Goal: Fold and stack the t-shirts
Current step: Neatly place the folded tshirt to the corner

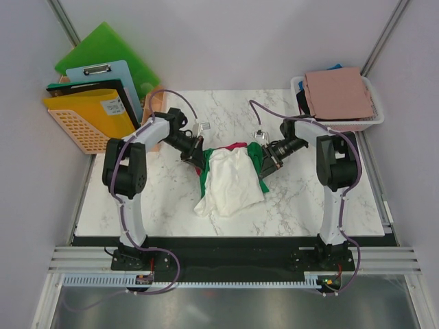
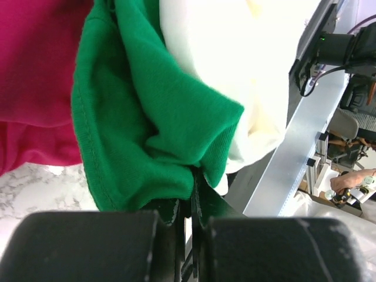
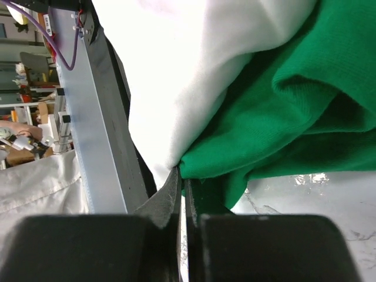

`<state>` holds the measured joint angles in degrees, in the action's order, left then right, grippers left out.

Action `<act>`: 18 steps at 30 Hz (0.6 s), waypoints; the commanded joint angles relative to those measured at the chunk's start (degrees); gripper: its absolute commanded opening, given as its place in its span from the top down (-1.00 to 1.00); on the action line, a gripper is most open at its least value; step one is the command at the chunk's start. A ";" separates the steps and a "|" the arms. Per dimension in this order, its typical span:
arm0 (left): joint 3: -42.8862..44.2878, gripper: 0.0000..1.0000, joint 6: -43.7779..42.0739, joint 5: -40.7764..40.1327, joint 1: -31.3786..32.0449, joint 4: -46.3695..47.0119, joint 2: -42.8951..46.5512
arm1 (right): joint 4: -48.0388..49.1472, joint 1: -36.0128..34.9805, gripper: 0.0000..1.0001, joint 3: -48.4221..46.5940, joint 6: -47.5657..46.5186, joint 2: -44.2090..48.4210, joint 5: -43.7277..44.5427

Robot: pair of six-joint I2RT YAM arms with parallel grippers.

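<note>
Green t-shirt (image 2: 153, 117) sits pinched in my left claw (image 2: 192, 179) and right claw (image 3: 182, 176); I'd lift evenly so the cream t-shirt (image 1: 230, 181) slides off.

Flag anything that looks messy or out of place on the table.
At the middle of the table is a tangle: the cream-white t-shirt hangs crumpled over the green t-shirt, with a red t-shirt bunched behind. The left gripper and right gripper pinch the green one, so the shirts seem bundled rather than separated.

Both arms (image 1: 140, 147) (image 1: 328, 147) inward, jaws clamped closed
</note>
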<state>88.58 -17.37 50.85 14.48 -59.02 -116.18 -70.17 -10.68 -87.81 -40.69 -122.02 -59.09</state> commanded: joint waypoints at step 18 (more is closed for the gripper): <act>-7.44 0.14 -7.24 -10.33 -8.41 1.28 6.74 | -0.14 6.54 -0.63 10.02 -3.96 13.19 4.24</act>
<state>83.02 -20.56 40.99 7.51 -56.95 -116.97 -68.86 -6.46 -78.70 -42.06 -115.20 -56.16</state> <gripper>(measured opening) 0.423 0.810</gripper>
